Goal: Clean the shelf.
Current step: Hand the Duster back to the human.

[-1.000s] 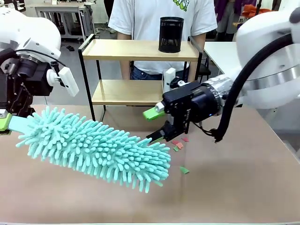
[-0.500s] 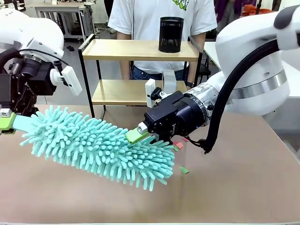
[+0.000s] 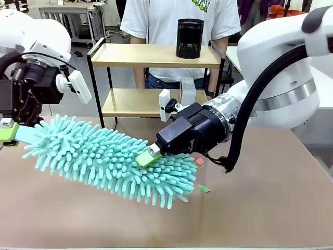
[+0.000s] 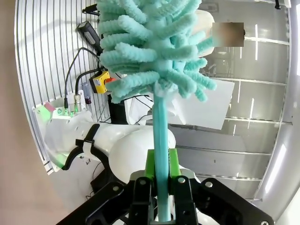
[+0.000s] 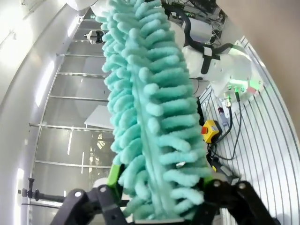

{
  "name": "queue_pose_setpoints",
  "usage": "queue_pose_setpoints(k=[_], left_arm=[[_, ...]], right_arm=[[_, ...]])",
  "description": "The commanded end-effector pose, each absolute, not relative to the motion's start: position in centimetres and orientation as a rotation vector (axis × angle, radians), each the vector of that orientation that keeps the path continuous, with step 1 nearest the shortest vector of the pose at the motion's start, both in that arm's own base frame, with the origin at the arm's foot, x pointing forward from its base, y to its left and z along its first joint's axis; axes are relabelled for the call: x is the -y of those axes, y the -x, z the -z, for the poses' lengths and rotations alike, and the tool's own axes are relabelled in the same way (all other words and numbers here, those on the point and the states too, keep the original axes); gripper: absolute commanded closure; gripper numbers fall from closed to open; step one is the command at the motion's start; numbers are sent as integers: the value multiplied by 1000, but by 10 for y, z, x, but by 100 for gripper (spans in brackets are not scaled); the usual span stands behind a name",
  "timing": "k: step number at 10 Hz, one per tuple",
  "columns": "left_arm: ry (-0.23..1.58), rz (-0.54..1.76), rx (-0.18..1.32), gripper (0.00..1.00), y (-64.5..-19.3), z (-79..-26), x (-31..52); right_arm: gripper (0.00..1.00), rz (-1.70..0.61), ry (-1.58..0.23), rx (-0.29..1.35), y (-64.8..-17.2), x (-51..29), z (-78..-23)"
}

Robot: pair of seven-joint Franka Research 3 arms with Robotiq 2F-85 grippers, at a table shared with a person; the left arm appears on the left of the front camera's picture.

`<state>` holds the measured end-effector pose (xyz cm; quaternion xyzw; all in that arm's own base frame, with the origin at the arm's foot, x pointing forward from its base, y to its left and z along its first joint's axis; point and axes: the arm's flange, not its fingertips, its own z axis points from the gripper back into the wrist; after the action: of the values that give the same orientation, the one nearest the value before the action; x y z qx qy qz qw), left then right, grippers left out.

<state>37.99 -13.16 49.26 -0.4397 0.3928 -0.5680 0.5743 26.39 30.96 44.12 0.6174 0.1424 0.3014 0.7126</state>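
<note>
so at the far left of the frame the left pincer (image 3: 6, 133) is clamped on the flat handle of a teal chenille duster (image 3: 109, 159); in the left wrist view the handle runs up between its green pads (image 4: 149, 165), a firm hold that seems meant to carry the tool. the duster's fluffy head slants from middle left down toward the centre, well above the brown surface (image 3: 260, 208). at its lower end the right pincer (image 3: 148, 156) reaches in from the right with the head between its fingers (image 5: 115, 180), pressed into the fibres on both sides, probably to steady or hand over the tool. a few small paper scraps (image 3: 200, 174) lie on the surface just right of the duster tip. upper centre, beyond the surface, stands the shelf (image 3: 156, 54), with a black mesh cup (image 3: 190, 38) on its top board and a person behind it; it looks not yet dusted.
</note>
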Motion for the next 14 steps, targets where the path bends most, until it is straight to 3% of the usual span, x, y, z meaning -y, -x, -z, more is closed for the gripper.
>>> queue_pose_setpoints(k=[1, 2, 3, 5, 9, 10, 11, 12, 13, 14], left_arm=[[1012, 1318, -939, 88, -389, -497, 129], [1011, 1318, -940, 88, -389, -497, 130], [1010, 1316, -942, 88, -388, -496, 130], [1006, 1310, -945, 88, -388, -496, 131], [990, 1292, -958, 88, -390, -495, 132], [959, 1300, -983, 29, -388, -494, 132], [961, 1301, -981, 29, -388, -495, 133], [957, 1298, -984, 0, -387, -495, 133], [958, 1289, -970, 25, -387, -497, 132], [976, 1283, -946, 0, -387, -501, 126]], right_arm=[[100, -699, -1394, -338, -264, -312, -439], [100, -698, -1398, -342, -264, -312, -439], [87, -701, -1400, -345, -264, -312, -439], [100, -703, -1397, -344, -264, -312, -439], [100, -704, -1406, -360, -264, -313, -438], [100, -707, -1406, -361, -264, -313, -438], [100, -710, -1408, -361, -264, -313, -439], [100, -713, -1404, -356, -264, -312, -440], [100, -713, -1404, -348, -264, -308, -442], [100, -718, -1388, -353, -263, -302, -445]])
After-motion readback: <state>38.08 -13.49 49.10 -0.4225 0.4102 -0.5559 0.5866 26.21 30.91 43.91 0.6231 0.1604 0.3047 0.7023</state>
